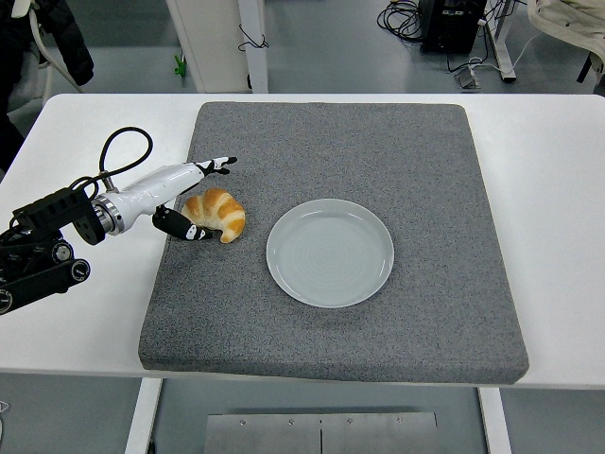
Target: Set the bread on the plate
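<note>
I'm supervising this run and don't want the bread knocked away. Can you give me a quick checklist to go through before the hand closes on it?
1. Bread lying on the grey mat, left of the plate: ok.
2. Left hand placed at the bread's left side, one finger above it and one at its lower left edge: ok.
3. Firm grasp on the bread: not ok; the fingers are spread and not closed around it.
4. Lower finger touching the bread: cannot tell.
5. Plate empty and ready to receive it: ok.
6. Mat between bread and plate free of other things: ok.
</note>
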{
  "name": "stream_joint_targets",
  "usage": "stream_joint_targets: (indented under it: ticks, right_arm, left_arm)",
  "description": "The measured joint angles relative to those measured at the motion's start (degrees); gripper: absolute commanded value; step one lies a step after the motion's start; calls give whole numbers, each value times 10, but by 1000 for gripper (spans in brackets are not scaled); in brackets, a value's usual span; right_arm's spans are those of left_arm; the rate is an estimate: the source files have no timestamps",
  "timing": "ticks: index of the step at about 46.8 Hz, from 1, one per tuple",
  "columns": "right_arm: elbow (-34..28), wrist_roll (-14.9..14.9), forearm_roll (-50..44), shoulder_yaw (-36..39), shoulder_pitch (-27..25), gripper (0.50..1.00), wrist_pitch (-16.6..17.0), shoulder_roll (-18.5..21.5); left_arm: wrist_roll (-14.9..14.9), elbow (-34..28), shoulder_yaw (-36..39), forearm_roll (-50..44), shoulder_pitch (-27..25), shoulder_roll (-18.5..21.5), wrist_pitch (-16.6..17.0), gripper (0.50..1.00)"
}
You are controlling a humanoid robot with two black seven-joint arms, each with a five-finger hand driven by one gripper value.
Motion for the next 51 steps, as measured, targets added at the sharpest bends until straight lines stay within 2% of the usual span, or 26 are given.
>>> stream_joint_targets:
  ticks: [16, 34, 44, 51]
  right_arm:
    - [0, 0, 0, 0, 0, 1000, 0, 0]
    - [0, 0, 0, 0, 0, 1000, 0, 0]
    - [0, 0, 0, 0, 0, 1000, 0, 0]
    - [0, 0, 0, 0, 0, 1000, 0, 0]
  left_arm:
    - [-2, 11, 0, 0, 0, -13, -1, 905]
    - [-11, 26, 0, -2, 1, -25, -3, 672]
    - [-10, 32, 0, -3, 1, -27, -3, 621]
    - [-10, 32, 0, -5, 1, -27, -3, 558]
